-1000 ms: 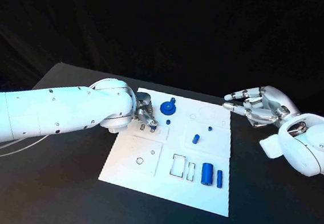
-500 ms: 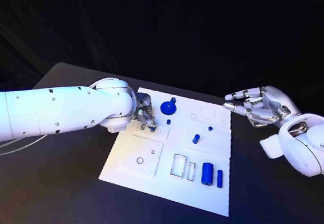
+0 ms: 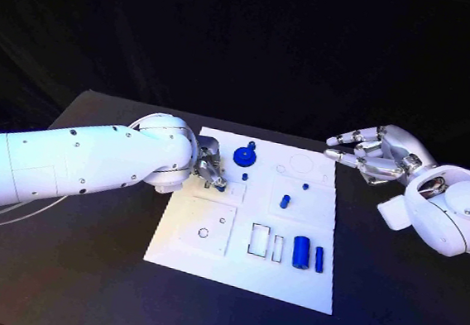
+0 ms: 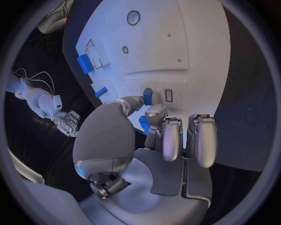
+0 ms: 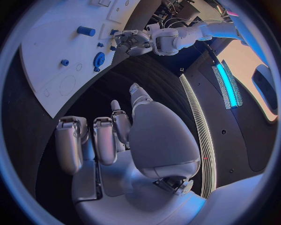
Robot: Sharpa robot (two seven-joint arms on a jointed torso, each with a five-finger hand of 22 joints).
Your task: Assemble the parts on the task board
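The white task board [image 3: 199, 251] lies in the middle of the table. My left hand [image 3: 209, 167] reaches down over the board's far left part, fingers bent toward it. Its thumb tip [image 4: 132, 101] sits against a small blue part [image 4: 147, 97] that the hand holds pinched over the board. A blue gear [image 3: 244, 158] lies just beyond the fingers. My right hand [image 3: 372, 155] hovers off the board's far right corner, fingers apart and holding nothing. A blue peg [image 3: 285, 201] and two blue cylinders [image 3: 300, 252] rest on the board.
Black table [image 3: 73, 271] surrounds the board on all sides. My left forearm [image 3: 78, 163] stretches across the table's left part. The right arm's wrist [image 3: 457, 210] bulges over the right side.
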